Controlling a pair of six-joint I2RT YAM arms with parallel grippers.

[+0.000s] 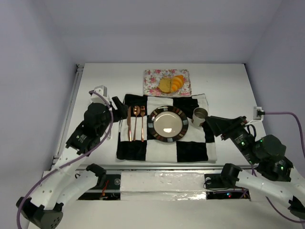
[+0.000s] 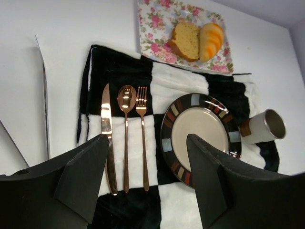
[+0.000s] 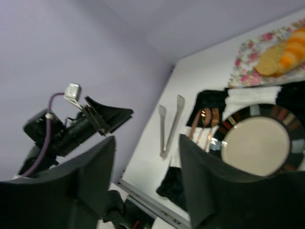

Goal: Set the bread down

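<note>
The bread is at the top of the left wrist view, right of the middle. It is two pieces: the orange croissant point(image 2: 212, 39) and the paler slice point(image 2: 187, 40). They touch each other side by side, the croissant on the right, and both lie on a flowered tray point(image 2: 157, 21).

Just below the tray is a black and white checked cloth point(image 2: 181, 78) on the white surface point(image 2: 57, 28). In the middle of the cloth stands a plate point(image 2: 200, 98) with a striped rim, and nothing lies in it. To the left of the plate a knife point(image 2: 106, 129), a spoon point(image 2: 126, 124) and a fork point(image 2: 142, 129) lie in a row. A cup point(image 2: 264, 126) is at the right of the plate, standing upright.

The left hand point(image 2: 147, 143) is at the bottom of its view with the fingers wide apart, and it holds nothing. The right hand point(image 3: 147, 140) is also spread wide and holds nothing. In the right wrist view a pair of tongs point(image 3: 170, 125) lies on the surface, just left of the cloth.
</note>
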